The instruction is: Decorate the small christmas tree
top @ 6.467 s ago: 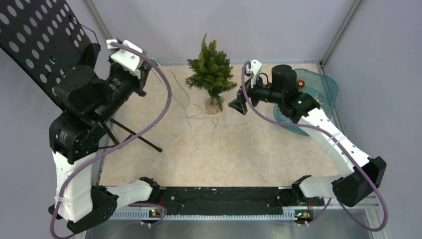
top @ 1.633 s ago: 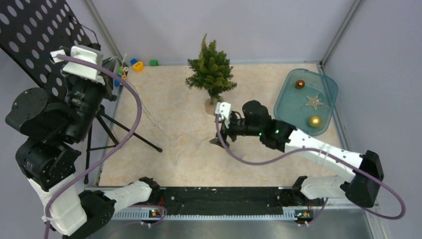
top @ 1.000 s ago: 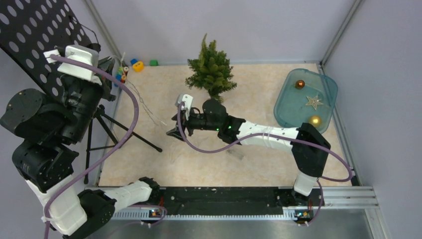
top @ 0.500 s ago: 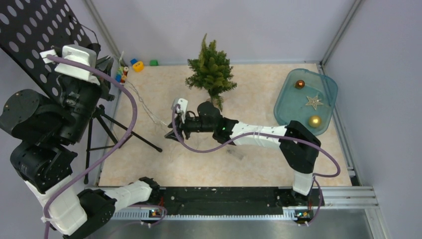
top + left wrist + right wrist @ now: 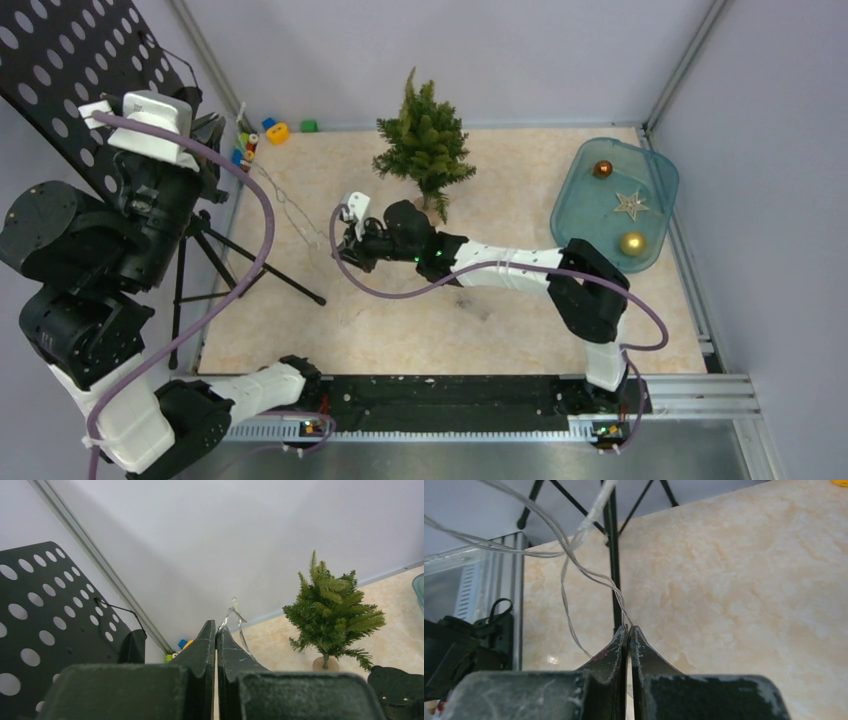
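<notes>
**Thin wire strung between your two grippers**

Your left gripper (image 5: 218, 128) is raised high at the back-left corner, beside the black perforated panel (image 5: 70, 70). A thin wire (image 5: 288, 205) slopes down from it to your right gripper (image 5: 343, 258), whose jaws are together on it. Your right arm reaches leftward across the marbled table (image 5: 520, 330), passing just in front of the small Christmas tree (image 5: 425, 145). At the right, a teal tray (image 5: 600, 215) holds a copper ball (image 5: 602, 169), a gold star (image 5: 631, 205) and a gold ball (image 5: 631, 243).
</notes>
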Motion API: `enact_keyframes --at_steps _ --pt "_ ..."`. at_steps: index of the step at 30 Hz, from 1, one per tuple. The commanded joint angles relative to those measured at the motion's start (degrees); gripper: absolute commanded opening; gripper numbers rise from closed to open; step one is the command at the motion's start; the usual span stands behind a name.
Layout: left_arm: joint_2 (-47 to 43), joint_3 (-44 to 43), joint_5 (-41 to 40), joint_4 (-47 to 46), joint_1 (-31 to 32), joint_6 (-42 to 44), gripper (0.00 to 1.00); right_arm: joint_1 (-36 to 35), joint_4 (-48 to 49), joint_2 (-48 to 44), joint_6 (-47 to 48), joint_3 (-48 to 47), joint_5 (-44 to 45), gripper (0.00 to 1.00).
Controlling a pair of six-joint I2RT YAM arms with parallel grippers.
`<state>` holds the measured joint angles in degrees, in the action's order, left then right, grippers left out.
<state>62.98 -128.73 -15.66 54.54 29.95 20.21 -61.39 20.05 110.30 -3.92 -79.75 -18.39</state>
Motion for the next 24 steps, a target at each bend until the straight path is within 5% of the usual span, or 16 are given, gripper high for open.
enact_keyframes --at_steps 1,15,24 --pt "-1.84 0.80 -4.49 -1.30 0.10 1.67 0.00 -0.08 -5.40 -7.93 7.69 -4.26 9.77 0.00" --pt "-5.38 5.22 -12.74 -0.41 0.10 8.02 0.00 -0.02 -18.47 -31.70 17.09 -3.66 27.30 0.00" --pt "-6.20 8.71 -32.42 -15.15 0.04 26.94 0.00 0.60 -22.40 -44.00 23.57 0.07 50.44 0.00"
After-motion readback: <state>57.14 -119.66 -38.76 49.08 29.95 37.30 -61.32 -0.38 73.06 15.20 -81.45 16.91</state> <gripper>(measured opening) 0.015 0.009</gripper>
